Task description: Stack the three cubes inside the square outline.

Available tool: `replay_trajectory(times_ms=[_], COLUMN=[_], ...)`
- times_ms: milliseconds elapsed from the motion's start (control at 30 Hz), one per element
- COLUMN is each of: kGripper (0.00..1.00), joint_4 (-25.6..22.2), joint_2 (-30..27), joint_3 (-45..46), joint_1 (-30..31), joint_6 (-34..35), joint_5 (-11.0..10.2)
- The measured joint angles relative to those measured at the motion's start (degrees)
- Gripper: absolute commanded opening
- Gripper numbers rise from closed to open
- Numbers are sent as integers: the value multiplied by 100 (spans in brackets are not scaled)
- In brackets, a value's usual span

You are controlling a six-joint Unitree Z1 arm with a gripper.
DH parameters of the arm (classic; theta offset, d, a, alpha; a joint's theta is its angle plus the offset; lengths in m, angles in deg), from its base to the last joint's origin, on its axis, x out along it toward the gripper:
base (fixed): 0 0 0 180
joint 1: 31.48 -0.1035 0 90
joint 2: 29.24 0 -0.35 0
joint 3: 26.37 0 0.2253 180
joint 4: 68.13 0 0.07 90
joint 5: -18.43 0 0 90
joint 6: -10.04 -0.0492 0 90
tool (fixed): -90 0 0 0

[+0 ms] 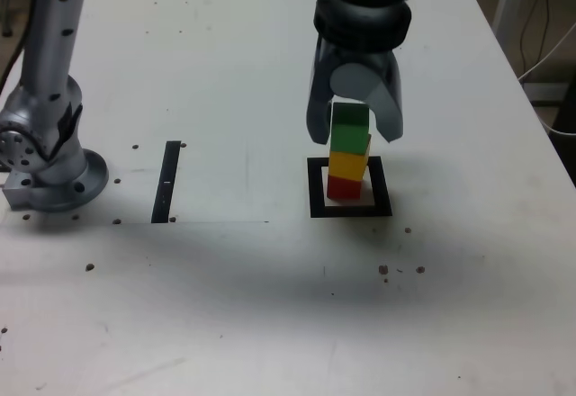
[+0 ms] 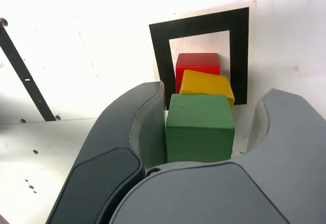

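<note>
The three cubes stand stacked inside the square outline (image 1: 316, 189): the red cube (image 1: 343, 186) at the bottom, the yellow cube (image 1: 349, 161) on it, the green cube (image 1: 351, 126) on top. The stack leans slightly, each cube a little offset. My gripper (image 1: 355, 135) straddles the green cube, jaws open, with one finger close against one side and a visible gap on the other. The wrist view looks down on the green cube (image 2: 199, 127), yellow cube (image 2: 206, 84), red cube (image 2: 197, 62) and square outline (image 2: 160, 56), with the gripper (image 2: 214, 91) on both sides.
A narrow black strip (image 1: 167, 182) lies on the white table towards the exterior view's left. The arm's grey base (image 1: 49, 175) stands at the far left. Small dark specks (image 1: 400, 270) dot the table in front of the outline.
</note>
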Motion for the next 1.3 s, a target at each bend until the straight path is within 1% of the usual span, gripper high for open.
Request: replay_trajectory(times_ms=[67, 167, 300, 567, 967, 1100, 1300], kGripper=[99, 99, 100, 99, 100, 100, 100], joint_4=[-3, -3, -5, -36, -114, -114, -83], joint_2=[-55, -153, -472, -1198, -2279, -2441, -2506], joint_3=[8, 77, 149, 540, 1494, 1887, 2370], joint_1=[0, 0, 0, 0, -70, -307, -520], joint_6=[0, 8, 29, 42, 31, -132, -409], joint_5=[-17, -101, -167, -150, -148, -138, -52])
